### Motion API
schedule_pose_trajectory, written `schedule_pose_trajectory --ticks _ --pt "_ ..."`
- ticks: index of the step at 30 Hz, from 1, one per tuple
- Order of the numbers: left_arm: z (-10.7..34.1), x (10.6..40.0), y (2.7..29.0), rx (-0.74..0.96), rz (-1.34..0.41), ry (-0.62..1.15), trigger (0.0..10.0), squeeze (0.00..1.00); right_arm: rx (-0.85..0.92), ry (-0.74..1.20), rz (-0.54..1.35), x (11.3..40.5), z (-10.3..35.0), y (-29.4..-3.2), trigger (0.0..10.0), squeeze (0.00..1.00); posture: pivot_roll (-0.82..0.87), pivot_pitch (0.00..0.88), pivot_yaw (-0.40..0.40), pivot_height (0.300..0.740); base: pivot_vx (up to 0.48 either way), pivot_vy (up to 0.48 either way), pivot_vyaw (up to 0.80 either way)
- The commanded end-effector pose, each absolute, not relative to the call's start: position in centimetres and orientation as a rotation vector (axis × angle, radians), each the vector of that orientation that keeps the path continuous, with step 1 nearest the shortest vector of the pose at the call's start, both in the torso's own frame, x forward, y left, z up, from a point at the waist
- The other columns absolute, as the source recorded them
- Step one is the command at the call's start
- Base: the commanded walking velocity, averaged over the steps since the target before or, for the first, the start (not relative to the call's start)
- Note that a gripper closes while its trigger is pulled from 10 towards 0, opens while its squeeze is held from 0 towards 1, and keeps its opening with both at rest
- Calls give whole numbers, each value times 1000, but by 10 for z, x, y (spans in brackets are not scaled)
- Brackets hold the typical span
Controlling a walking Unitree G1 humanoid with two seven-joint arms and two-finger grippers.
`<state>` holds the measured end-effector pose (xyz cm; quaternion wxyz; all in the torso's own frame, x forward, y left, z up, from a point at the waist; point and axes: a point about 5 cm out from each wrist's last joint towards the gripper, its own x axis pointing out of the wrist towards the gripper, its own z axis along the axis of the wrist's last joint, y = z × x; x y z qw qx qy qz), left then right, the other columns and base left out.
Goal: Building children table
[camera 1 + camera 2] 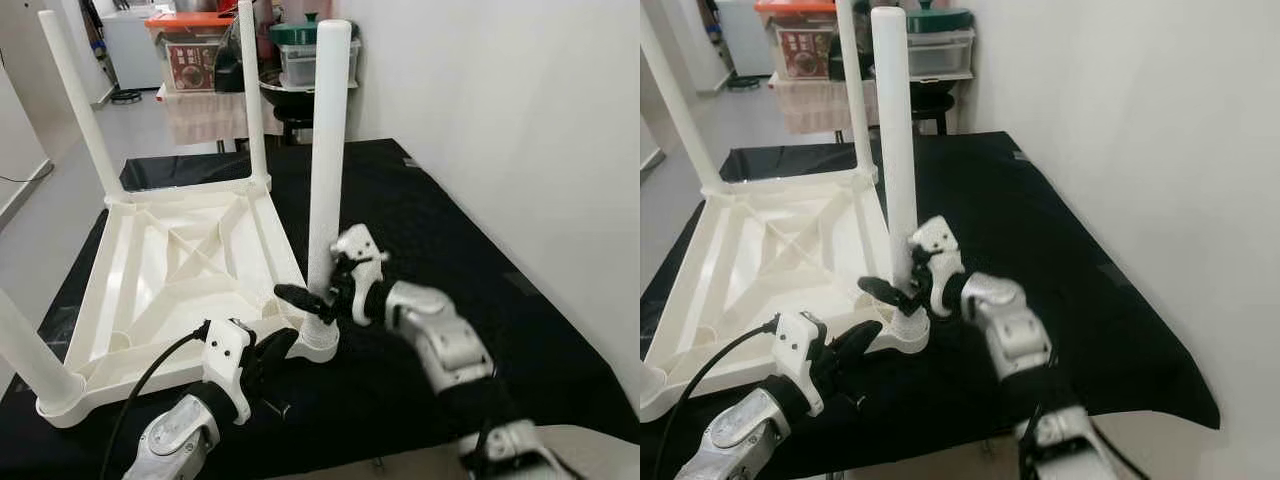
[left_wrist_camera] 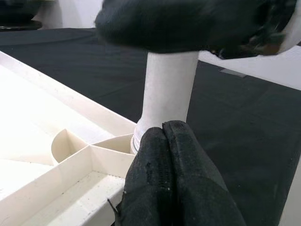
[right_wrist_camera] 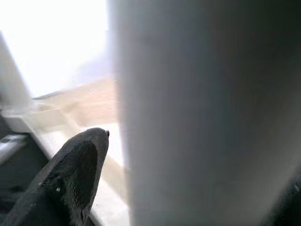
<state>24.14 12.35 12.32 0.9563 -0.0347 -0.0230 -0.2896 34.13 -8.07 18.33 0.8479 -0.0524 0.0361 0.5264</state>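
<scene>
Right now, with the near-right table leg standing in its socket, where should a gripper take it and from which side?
Low on the near-right leg, just above its socket collar. It is a smooth upright cylinder, so come in level from the robot's right, where the right gripper already straddles it; the tabletop frame blocks the other side.

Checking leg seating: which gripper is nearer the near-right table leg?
Right. The right gripper is around the leg just above its socket, fingers straddling it. The left gripper, fingers shut, sits by the socket corner of the upturned table, just short of the leg.
</scene>
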Motion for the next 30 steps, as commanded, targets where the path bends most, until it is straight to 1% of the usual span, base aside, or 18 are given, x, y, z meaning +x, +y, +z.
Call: schedule_pose_trajectory --ticks 1,4,8,9,16,20,21,22,23,25,26,27,28,29,30 --pt "122 241 123 -74 -587 -41 10000 0 -127 99 1211 341 182 -81 10000 0 31 0 -44 740 0 0 0" --pt "122 241 123 -74 -586 -42 10000 0 -130 112 1245 344 183 -87 10000 0 31 0 -44 740 0 0 0" --pt "122 241 123 -75 -585 -43 10000 0 -87 128 1273 351 184 -95 10000 0 33 0 -45 740 0 0 0" --pt "122 241 122 -76 -585 -44 10000 0 -77 131 1283 353 183 -100 0 0 32 0 -46 740 0 0 0" --pt "123 240 121 -79 -586 -44 10000 0 -63 113 1278 356 183 -107 0 0 27 0 -43 740 0 0 0" --pt "124 240 121 -80 -585 -45 10000 0 -67 87 1231 356 184 -113 0 0 22 0 -41 740 0 0 0" --pt "124 240 122 -81 -584 -46 10000 0 -74 83 1174 357 184 -116 0 0 20 0 -40 740 0 0 0" --pt "124 240 122 -81 -584 -46 10000 0 -74 83 1174 357 184 -116 0 0 20 0 -40 740 0 0 0" --pt "125 240 122 -81 -583 -47 10000 0 -72 76 1120 353 181 -117 0 0 17 0 -38 740 0 0 0" --pt "125 240 122 -81 -583 -47 10000 0 -71 72 1111 352 180 -118 0 0 17 0 -38 740 0 0 0" --pt "125 240 124 -82 -582 -47 10000 0 -60 122 948 345 164 -106 0 0 5 0 -34 740 0 0 0" --pt "125 240 125 -82 -583 -46 10000 0 -31 105 709 348 158 -101 0 0 -1 0 -31 740 0 0 0" --pt "125 240 125 -82 -583 -46 10000 0 -31 105 709 348 158 -101 0 0 -1 0 -31 740 0 0 0" --pt "125 240 126 -81 -583 -46 10000 0 -7 96 537 350 154 -100 0 0 -1 0 -31 740 0 0 0" --pt "125 240 126 -82 -582 -46 10000 0 98 217 406 334 132 -94 0 0 4 0 -30 740 0 0 0"
